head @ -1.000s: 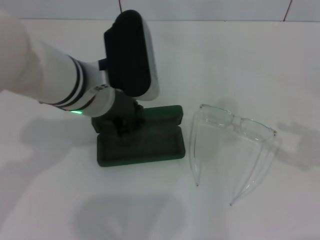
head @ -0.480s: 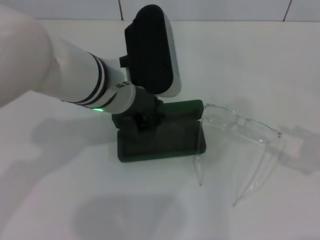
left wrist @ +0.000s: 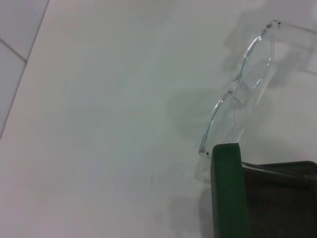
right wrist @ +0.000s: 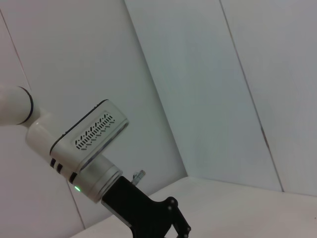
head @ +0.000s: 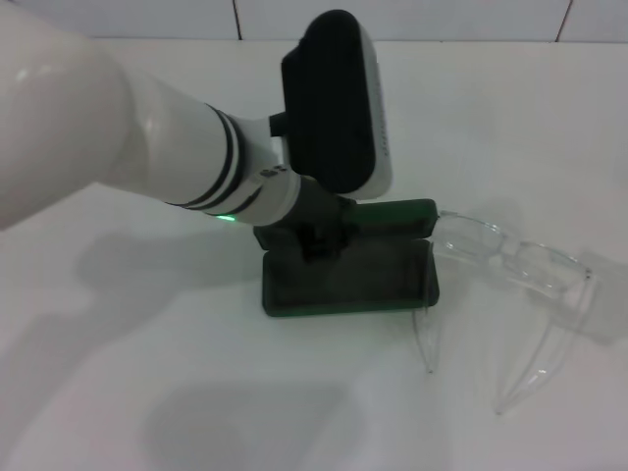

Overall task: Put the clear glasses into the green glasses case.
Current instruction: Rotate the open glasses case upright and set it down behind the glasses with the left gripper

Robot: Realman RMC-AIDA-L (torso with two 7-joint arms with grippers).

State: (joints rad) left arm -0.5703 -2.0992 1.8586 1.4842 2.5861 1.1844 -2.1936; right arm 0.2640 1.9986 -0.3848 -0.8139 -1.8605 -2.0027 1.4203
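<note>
The green glasses case [head: 343, 285] lies open on the white table, its lid [head: 392, 214] standing up along the far side. My left gripper [head: 316, 240] comes down on the left part of that lid and is shut on it. The clear glasses [head: 510, 260] rest just right of the case with their arms pointing toward me, and the nearer arm touches the case's right edge. In the left wrist view the lid's green edge [left wrist: 228, 193] stands close by, with the clear glasses [left wrist: 242, 84] beyond it. The right gripper is out of view.
A white table [head: 147, 392] spreads all around, with a tiled wall [head: 412, 15] at the back. The left forearm [head: 147, 147] hangs over the table's left half. From the right wrist camera I see the wall, the left arm [right wrist: 89, 144] and part of the table.
The left gripper has moved to the right and the case has gone with it. The glasses have been pushed rightward by the case.
</note>
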